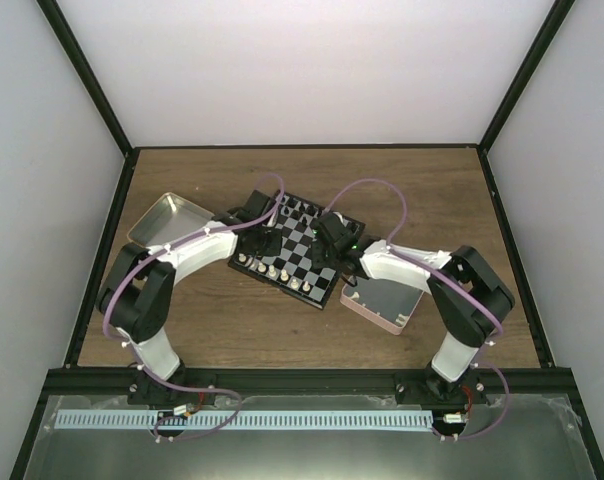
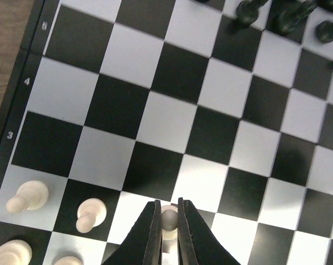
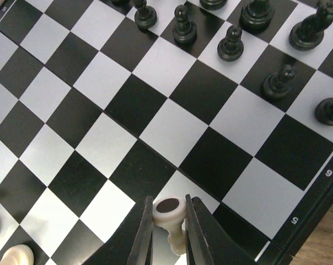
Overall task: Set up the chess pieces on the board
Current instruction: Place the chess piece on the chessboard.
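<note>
Black-and-pale checked board (image 1: 304,240), cream pieces (image 2: 27,196)

Board (image 1: 304,250) mid-table (image 1: 282,330); tin (image 1: 172,218) left, tray (image 1: 390,300) right; chess pieces (image 1: 272,272) on board.

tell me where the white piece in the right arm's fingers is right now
Right wrist view, bottom centre: the white piece is pinched between the right fingers, over the board near its numbered edge, apart from the black pieces.

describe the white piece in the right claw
The white piece is small, cream and smooth, like plastic, with a slim stem and a round base bearing a dark disc. It is tilted, with its base turned toward the camera, and pinched between the black fingers of the right claw, over the board near its numbered edge.
</note>
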You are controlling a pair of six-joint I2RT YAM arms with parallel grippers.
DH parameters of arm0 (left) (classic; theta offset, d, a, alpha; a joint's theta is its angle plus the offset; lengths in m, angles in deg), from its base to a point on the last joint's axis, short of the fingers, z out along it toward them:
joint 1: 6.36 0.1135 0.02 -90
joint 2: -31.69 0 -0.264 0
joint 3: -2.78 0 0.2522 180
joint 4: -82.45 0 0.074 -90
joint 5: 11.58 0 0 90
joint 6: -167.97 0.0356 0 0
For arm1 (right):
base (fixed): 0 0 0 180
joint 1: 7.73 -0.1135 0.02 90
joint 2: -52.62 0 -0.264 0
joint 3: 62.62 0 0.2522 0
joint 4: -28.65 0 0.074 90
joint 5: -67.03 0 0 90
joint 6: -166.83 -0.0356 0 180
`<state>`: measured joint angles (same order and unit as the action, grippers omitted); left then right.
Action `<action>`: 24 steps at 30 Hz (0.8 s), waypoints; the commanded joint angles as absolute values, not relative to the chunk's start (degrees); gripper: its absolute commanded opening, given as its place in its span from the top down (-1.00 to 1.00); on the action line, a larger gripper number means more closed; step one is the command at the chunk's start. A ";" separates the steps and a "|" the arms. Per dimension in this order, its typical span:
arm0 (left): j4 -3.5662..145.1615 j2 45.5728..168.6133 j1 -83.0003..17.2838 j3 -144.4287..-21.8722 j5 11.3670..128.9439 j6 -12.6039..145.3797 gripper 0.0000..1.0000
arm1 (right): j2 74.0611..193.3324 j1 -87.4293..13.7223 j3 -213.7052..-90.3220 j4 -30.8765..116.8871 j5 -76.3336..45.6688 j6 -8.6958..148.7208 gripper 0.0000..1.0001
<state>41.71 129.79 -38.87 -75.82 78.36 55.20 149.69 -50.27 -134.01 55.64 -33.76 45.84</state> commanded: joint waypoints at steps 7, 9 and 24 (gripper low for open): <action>38.71 133.10 -38.96 -76.38 80.76 56.82 0.81 | 146.75 -50.09 -133.33 53.85 -31.67 43.78 0.68; 38.89 133.50 -38.97 -76.24 79.80 56.96 0.79 | 146.75 -50.09 -133.41 53.92 -31.52 43.78 0.69; 37.69 134.50 -38.97 -76.77 79.04 57.75 0.58 | 146.62 -50.09 -132.99 53.75 -30.55 43.16 0.68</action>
<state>38.50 133.75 -38.87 -75.89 79.74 57.13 148.12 -50.27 -133.55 54.73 -30.59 43.88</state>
